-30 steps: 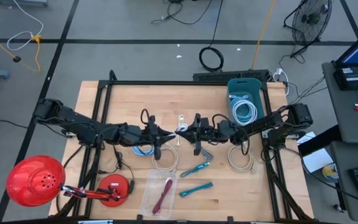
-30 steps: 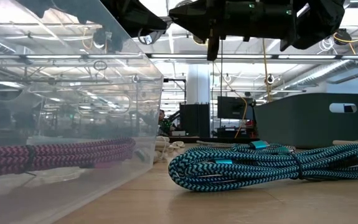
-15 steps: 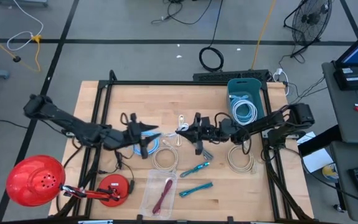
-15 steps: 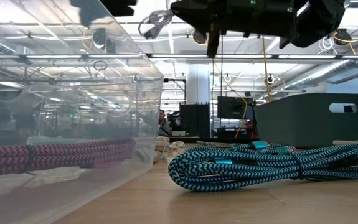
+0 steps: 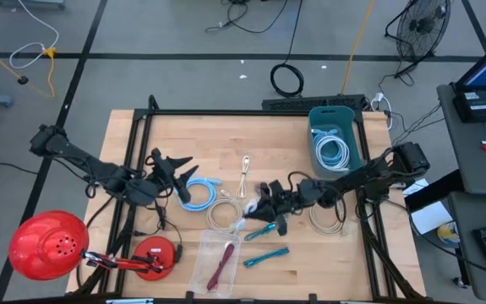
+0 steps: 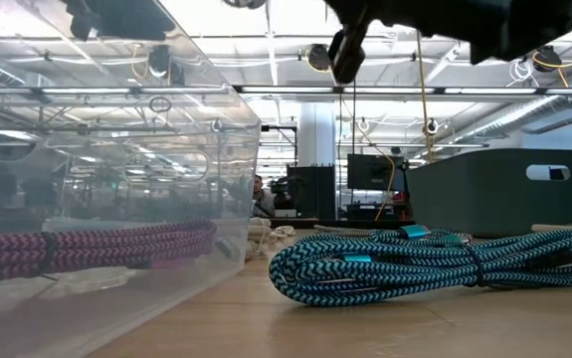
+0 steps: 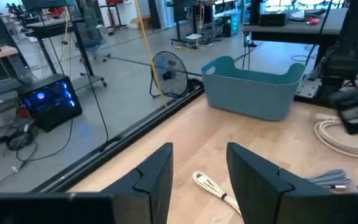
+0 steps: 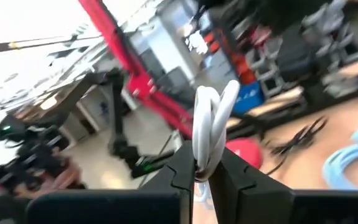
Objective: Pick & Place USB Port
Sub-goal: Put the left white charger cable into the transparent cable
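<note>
My right gripper (image 5: 255, 211) reaches over the table's middle, above the beige coil (image 5: 222, 216) and the teal cables (image 5: 266, 228), and is shut on a bundled white cable (image 8: 211, 121). It also shows at the top of the low view (image 6: 350, 45). My left gripper (image 5: 173, 165) is open and empty at the table's left, beside a light blue cable (image 5: 199, 192) that lies flat on the wood. Its fingers (image 7: 160, 174) stand apart in the left wrist view. Another white cable (image 5: 244, 169) lies on the table farther back. My right gripper pinches the white cable bundle between its two fingers, on the folded loops near one end (image 8: 202, 158). Several strands stick out past the fingertips. The bundle is lifted clear of the table; its end shows beyond the gripper in the high view (image 5: 241, 222).
A teal bin (image 5: 334, 139) holding a coiled cable stands at the back right. A clear box (image 5: 220, 263) with a magenta cable lies near the front edge, next to a second teal cable (image 5: 266, 255). A beige coil (image 5: 327, 217) lies at the right. A red lamp stands front left.
The two grippers were together over the table's middle with the white cable between them. My left gripper has drawn back toward the table's left edge without the cable. My right gripper has gone toward the near edge and a little left, carrying the white cable.
</note>
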You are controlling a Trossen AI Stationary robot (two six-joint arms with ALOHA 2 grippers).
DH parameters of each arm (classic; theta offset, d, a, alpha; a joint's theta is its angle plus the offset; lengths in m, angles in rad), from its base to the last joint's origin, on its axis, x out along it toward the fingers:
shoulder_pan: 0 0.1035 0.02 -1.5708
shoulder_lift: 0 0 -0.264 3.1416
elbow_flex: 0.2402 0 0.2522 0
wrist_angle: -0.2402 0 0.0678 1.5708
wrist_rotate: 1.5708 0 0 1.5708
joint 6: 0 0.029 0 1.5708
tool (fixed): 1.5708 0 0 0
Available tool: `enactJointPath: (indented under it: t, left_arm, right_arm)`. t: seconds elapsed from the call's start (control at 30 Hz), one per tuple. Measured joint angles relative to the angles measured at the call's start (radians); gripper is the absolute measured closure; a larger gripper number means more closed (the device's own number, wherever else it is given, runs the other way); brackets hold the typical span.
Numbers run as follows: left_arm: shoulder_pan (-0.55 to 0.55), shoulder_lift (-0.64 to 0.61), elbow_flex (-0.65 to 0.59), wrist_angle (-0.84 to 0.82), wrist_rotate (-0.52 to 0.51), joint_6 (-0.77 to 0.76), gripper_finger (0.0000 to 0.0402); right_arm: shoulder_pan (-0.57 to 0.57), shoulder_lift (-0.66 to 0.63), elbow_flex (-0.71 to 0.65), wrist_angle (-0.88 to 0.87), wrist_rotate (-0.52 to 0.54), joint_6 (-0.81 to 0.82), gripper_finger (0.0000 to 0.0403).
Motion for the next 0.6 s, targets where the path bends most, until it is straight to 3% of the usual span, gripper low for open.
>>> enactJointPath:
  t: [0.3,0.6]
  left_arm:
    - [0.010,0.002,0.000,-0.033,0.000,-0.031,0.0247]
    - [0.010,0.002,0.000,-0.077,-0.001,-0.059,0.0247]
  right_arm:
    - [0.113,0.004,0.200,-0.407,0.042,-0.048,0.0383]
    - [0.118,0.133,0.357,-0.503,0.019,-0.106,0.0383]
